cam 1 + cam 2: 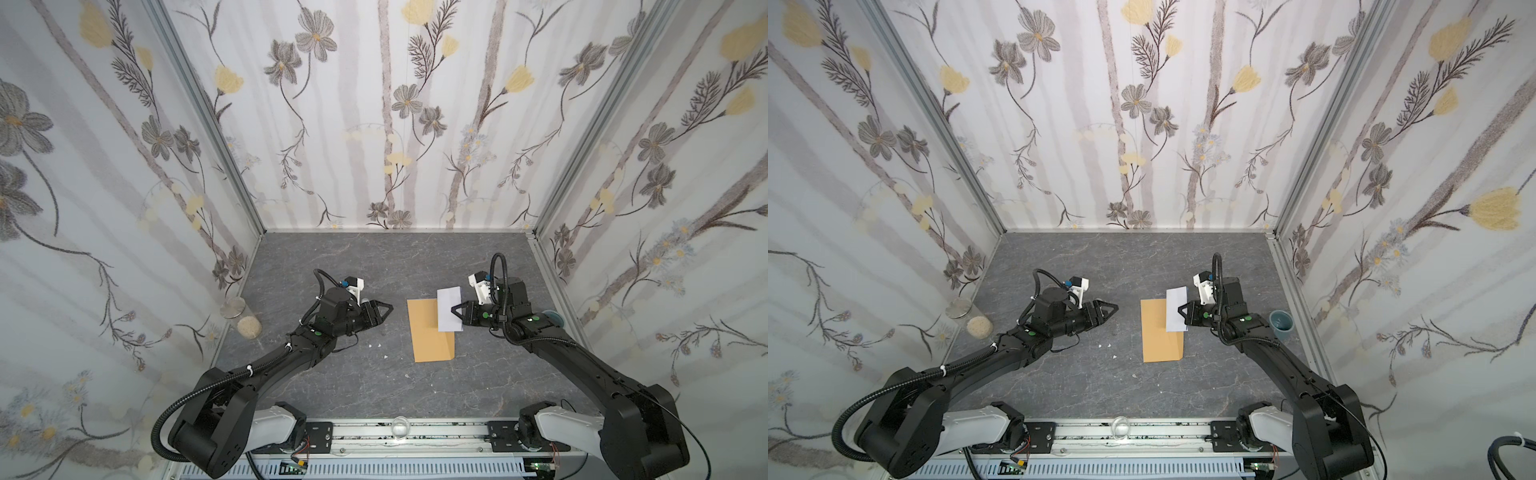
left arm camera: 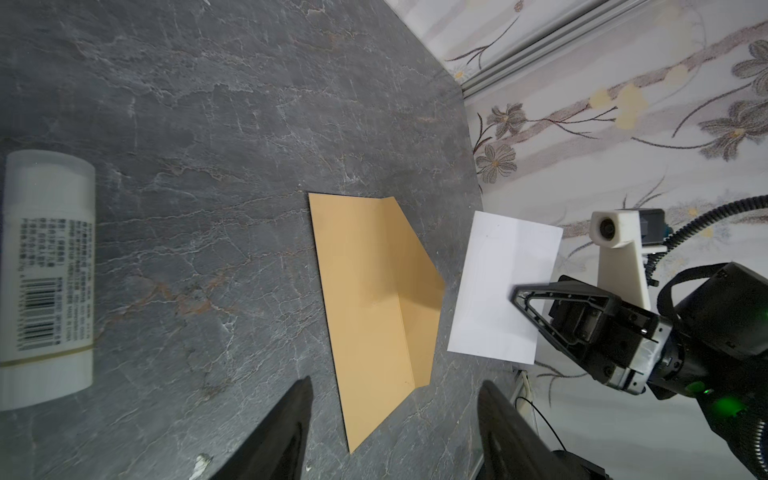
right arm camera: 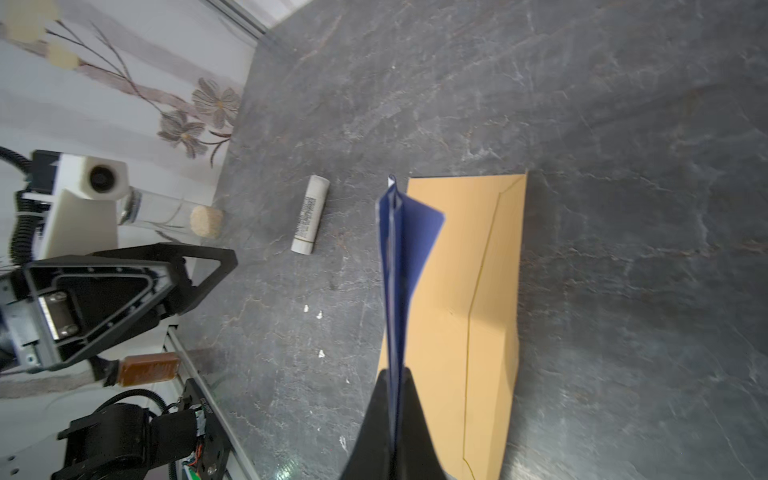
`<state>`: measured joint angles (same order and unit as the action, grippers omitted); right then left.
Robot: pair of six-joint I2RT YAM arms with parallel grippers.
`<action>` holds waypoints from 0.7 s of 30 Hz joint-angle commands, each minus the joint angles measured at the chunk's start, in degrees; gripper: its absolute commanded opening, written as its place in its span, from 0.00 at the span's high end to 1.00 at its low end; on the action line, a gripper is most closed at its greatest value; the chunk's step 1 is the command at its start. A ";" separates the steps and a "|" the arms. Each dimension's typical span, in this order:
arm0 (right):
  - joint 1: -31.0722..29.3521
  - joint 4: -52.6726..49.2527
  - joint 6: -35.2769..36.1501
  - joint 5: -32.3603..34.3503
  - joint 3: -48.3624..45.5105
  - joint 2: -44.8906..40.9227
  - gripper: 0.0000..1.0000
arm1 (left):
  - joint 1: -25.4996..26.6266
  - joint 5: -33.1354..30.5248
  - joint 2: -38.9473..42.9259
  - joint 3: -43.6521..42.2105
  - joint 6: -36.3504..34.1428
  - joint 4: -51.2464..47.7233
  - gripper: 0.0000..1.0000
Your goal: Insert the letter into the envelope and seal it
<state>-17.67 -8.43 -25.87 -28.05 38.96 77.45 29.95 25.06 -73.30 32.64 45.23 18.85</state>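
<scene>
The folded white paper letter [image 1: 449, 307] with a dark blue inner face hangs pinched by the right arm's fingers [image 3: 415, 432] over the 2 o'clock edge of the flat tan kraft envelope [image 1: 428, 336], seemingly poised for its open flap, while the left arm's fingers [image 2: 286, 432] stand spread and empty at its 9 o'clock.

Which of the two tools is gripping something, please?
The right tool, shut on the folded letter; the left tool stands open and empty.
</scene>
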 commanded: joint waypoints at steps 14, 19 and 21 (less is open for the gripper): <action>-3.87 -4.15 1.35 9.81 3.67 9.66 1.00 | 7.14 -3.62 -15.98 1.07 3.63 12.39 0.41; -4.23 -6.46 1.74 11.34 6.18 12.01 1.00 | 7.88 -2.70 -20.85 3.22 3.98 14.73 0.44; -4.26 -7.65 2.05 11.64 7.27 12.88 1.00 | 8.09 -2.26 -22.48 3.88 4.29 15.47 0.44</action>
<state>-21.91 -15.27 -24.82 -17.82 44.69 89.52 37.85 21.78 -94.32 35.55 48.66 30.35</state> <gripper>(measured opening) 0.050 0.559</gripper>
